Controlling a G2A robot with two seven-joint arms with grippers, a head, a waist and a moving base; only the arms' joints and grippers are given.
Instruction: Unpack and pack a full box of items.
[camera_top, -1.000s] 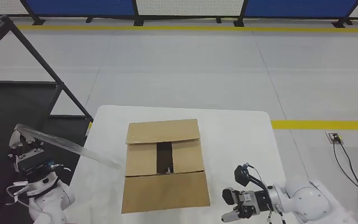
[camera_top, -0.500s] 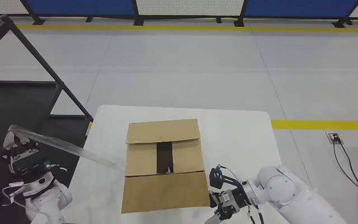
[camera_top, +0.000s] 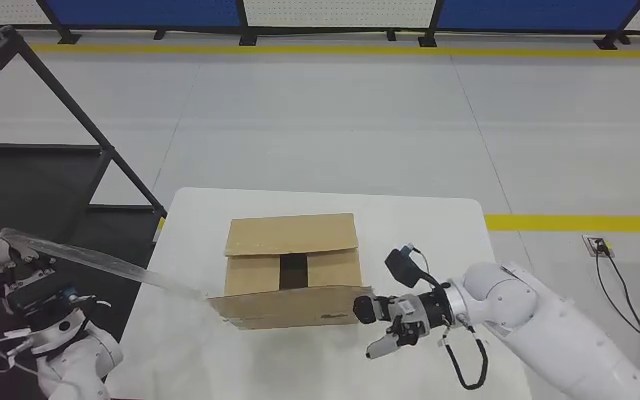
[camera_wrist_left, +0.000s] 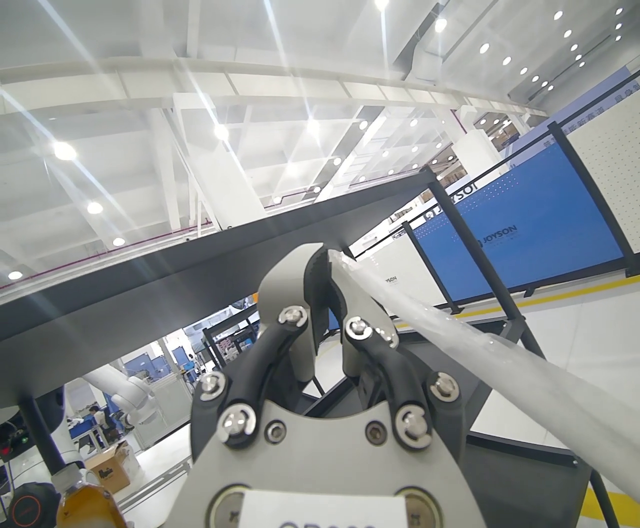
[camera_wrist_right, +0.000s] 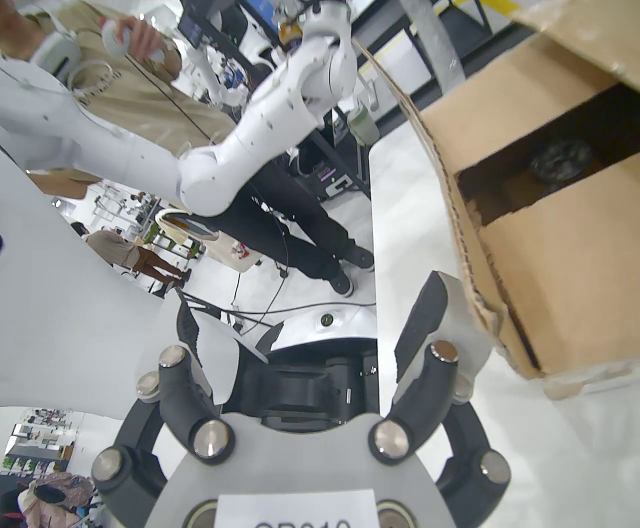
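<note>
Change: right hand (camera_top: 372, 328) has swung in from the near right corner of the tabletop (camera_top: 430, 240) to the near right corner of the box (camera_top: 290, 250). The near flap (camera_top: 290, 305), flat a second ago, now stands tilted up. The left hand (camera_top: 25, 278) has drawn further out to the left, and the tape strip (camera_top: 110, 265) runs longer.
Box: brown cardboard, mid tabletop, upright. Far flap (camera_top: 292, 233) lies flat over the top.
Opening: dark slot (camera_top: 293, 270) between the two inner flaps. The right wrist view shows something dark and round (camera_wrist_right: 560, 155) inside; cannot tell what it is.
Near flap: raised on edge along the box's near side, its torn corrugated edge (camera_wrist_right: 465, 260) just beside the right hand.
Right hand: fingers apart, holding nothing (camera_wrist_right: 310, 310). One finger (camera_wrist_right: 440, 320) sits against the flap's corner.
Left hand: off the tabletop's left side, raised, fingers together and clamped on the strip's end (camera_wrist_left: 325, 280).
Tape strip: clear, taut (camera_wrist_left: 475, 345), running from the left hand to the box's near left corner.
</note>
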